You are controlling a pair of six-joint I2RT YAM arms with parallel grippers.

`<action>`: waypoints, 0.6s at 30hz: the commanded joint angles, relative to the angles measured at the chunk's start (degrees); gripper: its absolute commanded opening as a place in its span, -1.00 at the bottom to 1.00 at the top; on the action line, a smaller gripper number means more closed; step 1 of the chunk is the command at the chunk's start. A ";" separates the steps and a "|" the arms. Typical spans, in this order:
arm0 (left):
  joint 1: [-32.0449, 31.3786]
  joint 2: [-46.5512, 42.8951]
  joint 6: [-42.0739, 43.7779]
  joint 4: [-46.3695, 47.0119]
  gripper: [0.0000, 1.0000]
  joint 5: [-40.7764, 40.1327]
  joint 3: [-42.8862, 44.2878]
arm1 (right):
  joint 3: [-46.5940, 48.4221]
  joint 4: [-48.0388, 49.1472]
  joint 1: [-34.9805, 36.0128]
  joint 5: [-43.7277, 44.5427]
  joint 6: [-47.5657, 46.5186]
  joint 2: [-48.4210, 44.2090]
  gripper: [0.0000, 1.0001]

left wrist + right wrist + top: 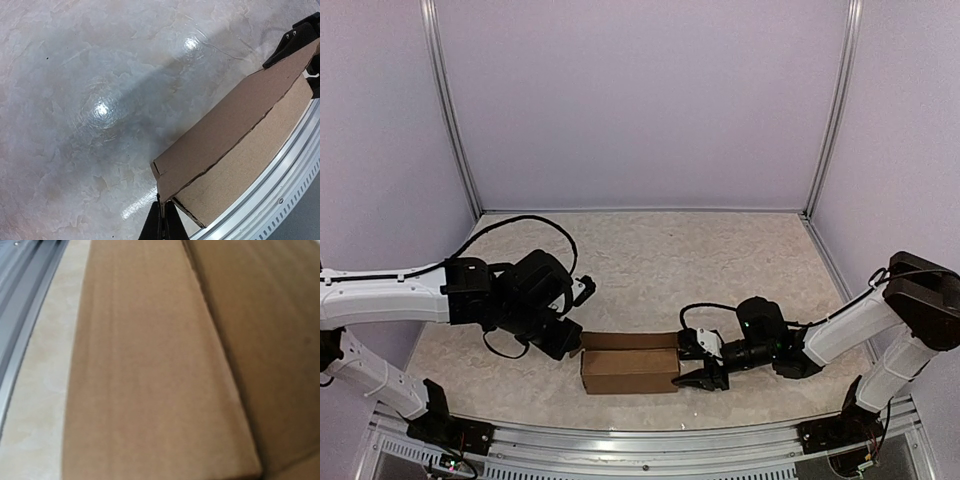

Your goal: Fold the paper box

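At the near edge of the tabletop, just in front of the metal rail, the paper box lies between the 2 arms. It is a plain brown cardboard oblong, its long side running left to right.

The left gripper sits at the box's left end with its jaws closed. In the left wrist view its 2 dark fingers are pressed together along a thin seam, their tips right at the box's corner, under the edge of the top panel. Whether a sliver of cardboard is caught between them I can't tell.

The right gripper is at the box's right end with its jaws partly apart, 1 finger by the far edge and 1 by the near edge. Whether they press on the cardboard or only flank it I can't tell.

The left wrist view shows what the top view does not. The top panel is a flap standing up along the box's far side, with a dark slit along its long edge. The right gripper's black finger shows at the far end of the box.

The right wrist view is so close that blurred cardboard fills nearly all of it. A strip of pale tabletop and the rail show at its left. That gripper's own fingers are out of frame there.
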 commanded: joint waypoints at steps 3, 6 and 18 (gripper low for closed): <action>-0.46 3.38 -3.47 -0.18 -1.00 0.90 4.36 | -0.58 1.07 1.12 5.35 1.85 -0.16 -0.50; -0.46 4.93 -4.32 -0.61 -1.00 0.22 5.36 | -0.25 1.79 1.96 9.06 3.69 0.59 -0.53; -0.09 9.85 -8.78 0.24 -1.00 -2.76 7.39 | 2.28 0.60 3.13 13.39 9.25 2.87 -0.56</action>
